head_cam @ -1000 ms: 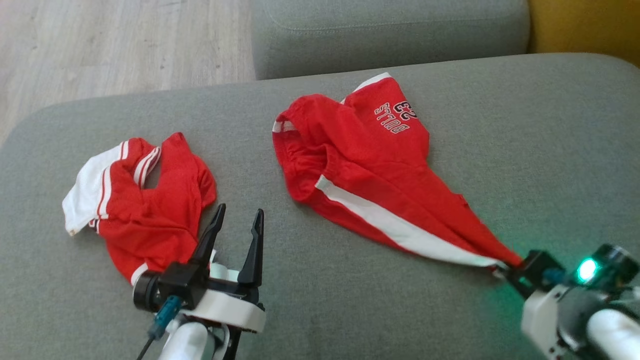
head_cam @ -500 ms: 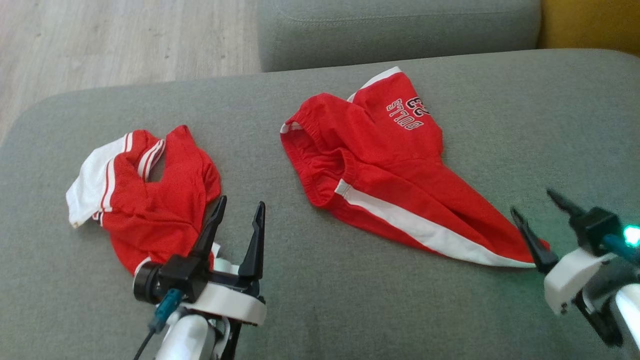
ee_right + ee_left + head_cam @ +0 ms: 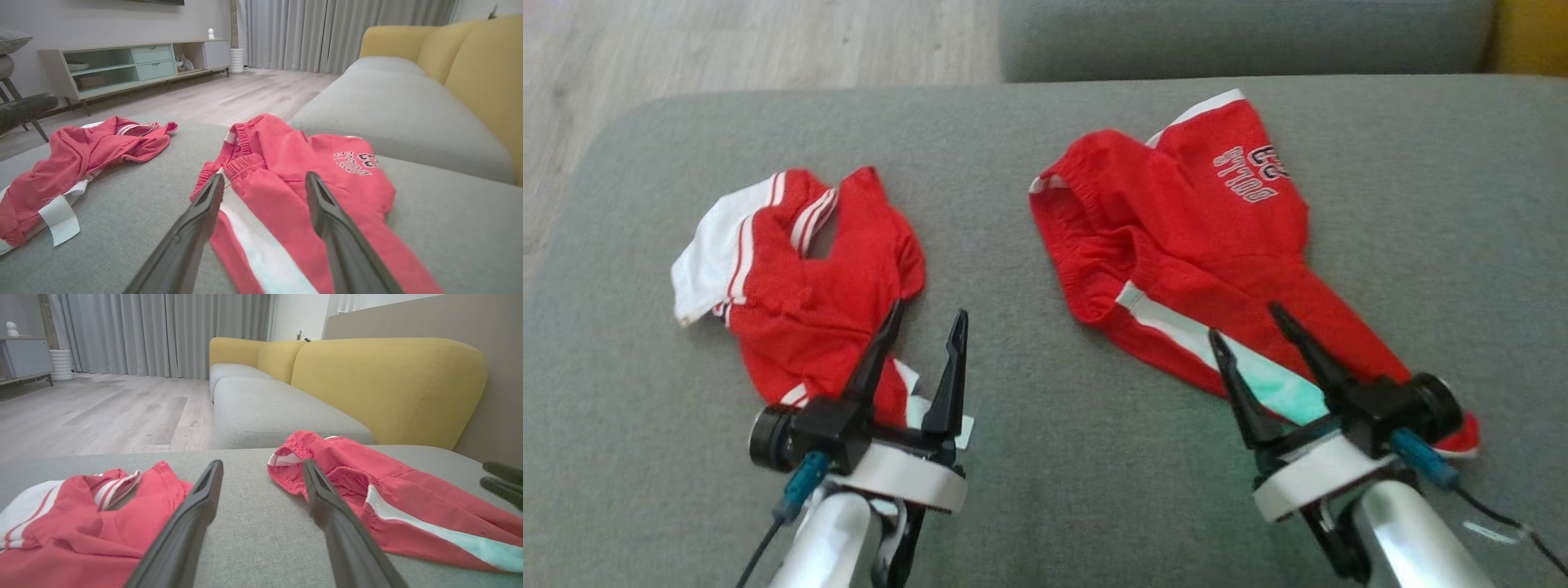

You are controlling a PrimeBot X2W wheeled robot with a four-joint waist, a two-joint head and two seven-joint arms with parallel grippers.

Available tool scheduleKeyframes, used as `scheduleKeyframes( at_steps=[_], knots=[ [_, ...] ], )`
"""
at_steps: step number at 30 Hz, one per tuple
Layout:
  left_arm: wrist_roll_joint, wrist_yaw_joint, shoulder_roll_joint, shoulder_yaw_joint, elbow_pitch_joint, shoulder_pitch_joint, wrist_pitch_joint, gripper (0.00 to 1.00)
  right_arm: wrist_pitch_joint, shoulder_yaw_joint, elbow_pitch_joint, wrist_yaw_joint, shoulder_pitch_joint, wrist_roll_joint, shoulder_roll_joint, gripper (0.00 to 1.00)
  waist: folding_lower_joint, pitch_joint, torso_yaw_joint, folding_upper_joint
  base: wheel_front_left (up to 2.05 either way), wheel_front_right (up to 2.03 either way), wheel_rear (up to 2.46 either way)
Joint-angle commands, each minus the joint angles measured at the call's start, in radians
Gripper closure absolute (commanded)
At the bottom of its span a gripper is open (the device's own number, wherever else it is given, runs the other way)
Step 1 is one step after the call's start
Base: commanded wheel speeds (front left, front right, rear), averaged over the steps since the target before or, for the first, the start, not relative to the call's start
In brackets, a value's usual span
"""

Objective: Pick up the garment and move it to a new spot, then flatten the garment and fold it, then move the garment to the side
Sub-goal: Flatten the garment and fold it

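- Spreading across the head view, the grey seat cushion (image 3: 1045, 506) bears both garments. The left wrist view adds a yellow backrest (image 3: 388, 384) rising behind the cushion. The right wrist view adds a low sideboard (image 3: 135, 65) standing well beyond the cushion's far left.
- The red shorts (image 3: 1201, 245) lie crumpled on the cushion's right half, with one leg trailing toward its near right corner. Their lettering (image 3: 1252, 167) sits toward the cushion's far edge, blurred from above and sharper in the right wrist view.
- The red jersey (image 3: 817, 286) is bunched on the cushion's left half, and bare cushion separates it from the shorts.
- The right gripper (image 3: 1245, 321) hangs over the shorts' white side stripe (image 3: 1168, 322), fingers spread and holding nothing. Whether they touch the cloth cannot be told.
- The left gripper (image 3: 929, 309) stands at the jersey's near edge, over the cushion's middle strip, with its fingers likewise apart and empty.
- A white label (image 3: 59, 218) lies at the jersey's hem on the cushion. It is plain in the right wrist view and half hidden behind the left gripper from above.
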Motion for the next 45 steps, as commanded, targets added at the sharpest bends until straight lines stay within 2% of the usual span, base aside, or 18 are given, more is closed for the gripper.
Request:
scheduleKeyframes(
  at_steps=[1,12,21,22,23,28,35,40,41,42,45],
  knots=[
    [-0.003,-0.004,0.001,0.025,-0.031,-0.060,-0.010,0.00,-0.015,0.037,0.009,-0.001,-0.076,0.018,0.006,0.00,-0.0001,0.021,0.025,-0.0001,0.00,0.00,0.00],
    [-0.022,0.004,0.001,-0.006,-0.026,-0.082,-0.010,0.00,-0.013,0.148,0.351,-0.001,-0.286,0.061,0.023,0.00,-0.0001,0.061,0.092,-0.0001,0.00,0.00,0.00],
    [-0.025,0.007,0.001,-0.010,-0.026,-0.086,-0.010,0.00,-0.016,0.215,0.524,-0.001,-0.366,0.117,0.039,0.00,-0.0001,0.071,0.110,-0.0001,0.00,0.00,0.00],
    [-0.025,0.008,0.001,-0.010,-0.025,-0.086,-0.010,0.00,-0.017,0.227,0.537,-0.001,-0.372,0.125,0.040,0.55,-0.0001,0.072,0.111,-0.0001,0.00,0.00,0.00],
    [-0.025,0.008,0.001,-0.010,-0.024,-0.086,-0.010,0.00,-0.018,0.240,0.545,-0.001,-0.377,0.134,0.042,1.00,-0.0001,0.071,0.112,-0.0001,0.00,0.00,0.00],
    [-0.021,0.010,0.001,-0.001,-0.016,-0.085,-0.010,0.00,-0.022,0.298,0.524,-0.001,-0.382,0.181,0.041,1.00,-0.0001,0.054,0.104,-0.0001,0.00,0.00,0.00],
    [-0.013,0.009,0.001,0.008,-0.011,-0.059,-0.010,0.00,-0.022,0.417,0.403,-0.001,-0.301,0.247,-0.002,1.00,-0.0001,0.000,0.069,-0.0001,0.00,0.00,0.00],
    [-0.006,0.006,0.001,0.012,-0.009,-0.045,-0.010,0.00,-0.022,0.517,0.383,-0.001,-0.280,0.316,-0.042,1.00,-0.0001,-0.022,0.043,-0.0001,0.00,0.00,0.00],
    [-0.004,0.005,0.001,0.013,-0.008,-0.043,-0.010,0.00,-0.022,0.531,0.384,-0.001,-0.283,0.326,-0.047,0.88,-0.0001,-0.025,0.038,-0.0001,0.00,0.00,0.00],
    [-0.002,0.005,0.001,0.015,-0.007,-0.040,-0.010,0.00,-0.022,0.541,0.382,-0.001,-0.288,0.330,-0.052,0.01,-0.0001,-0.028,0.033,-0.0001,0.00,0.00,0.00],
    [0.002,0.003,0.001,0.020,-0.007,-0.035,-0.010,0.00,-0.022,0.541,0.353,-0.001,-0.297,0.339,-0.060,0.00,-0.0001,-0.034,0.016,-0.0001,0.00,0.00,0.00]
  ],
)
